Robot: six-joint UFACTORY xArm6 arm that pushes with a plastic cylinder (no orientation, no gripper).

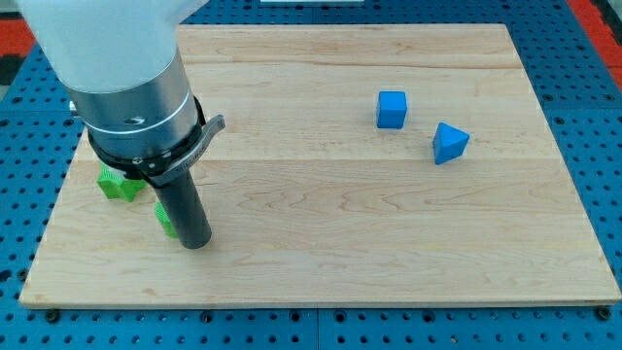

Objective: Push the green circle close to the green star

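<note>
Closing stage of the push, by the look of it — green circle [165, 219] and green star [119, 185] both at the near left of the worktop [340, 253], near each other but with a small gap of bare wood between. Tip [195, 243] down on the wood, touching or just beside the circle's right edge. No claw on this rig, only the rod, so nothing to report as wide, narrow or holding.

Next move, as a guess: a short, gentle nudge leftward and slightly toward the far side, without shoving the star off the left edge.

Hard to make out — circle mostly hidden behind the rod, shape not confirmable; star partly covered by the arm's collar. Blue cube [392, 109] and blue triangular block [449, 143] close together, right of centre toward the far side.
</note>
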